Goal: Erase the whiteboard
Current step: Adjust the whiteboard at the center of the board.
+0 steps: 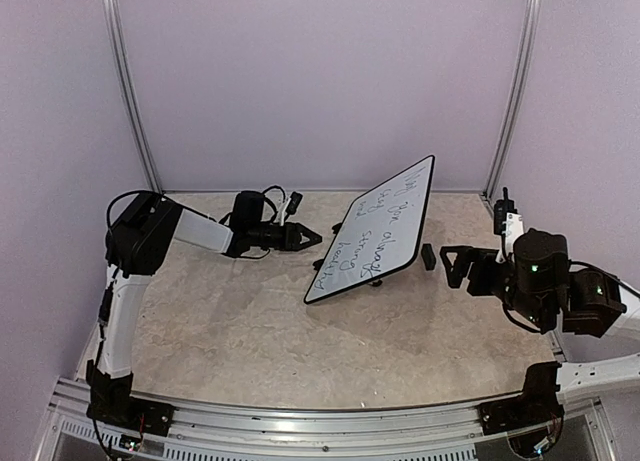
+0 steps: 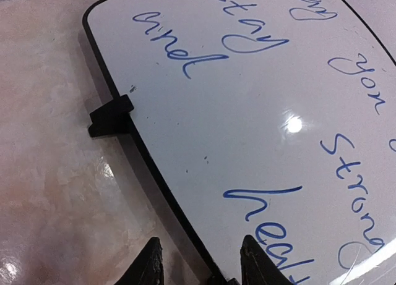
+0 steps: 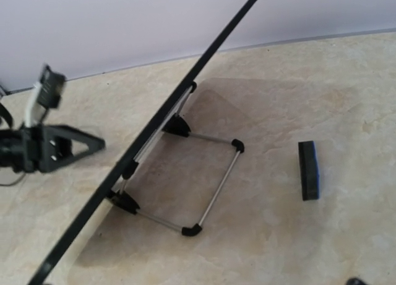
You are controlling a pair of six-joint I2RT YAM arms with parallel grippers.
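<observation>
The whiteboard [image 1: 378,231] leans tilted on its stand in the middle of the table, with blue handwriting on its face. In the left wrist view it [image 2: 260,99] fills most of the frame. My left gripper [image 1: 308,237] is open and empty at the board's left edge; its fingertips [image 2: 148,263] stand either side of the black rim. My right gripper [image 1: 450,265] is open and empty, to the right of the board. The small black-and-blue eraser [image 1: 428,257] lies on the table just in front of it and also shows in the right wrist view [image 3: 308,170].
The board's wire stand [image 3: 213,186] with black feet rests on the marbled table behind the board. A black clip foot [image 2: 111,117] sticks out from the rim. Purple walls and metal posts [image 1: 130,91] close the back.
</observation>
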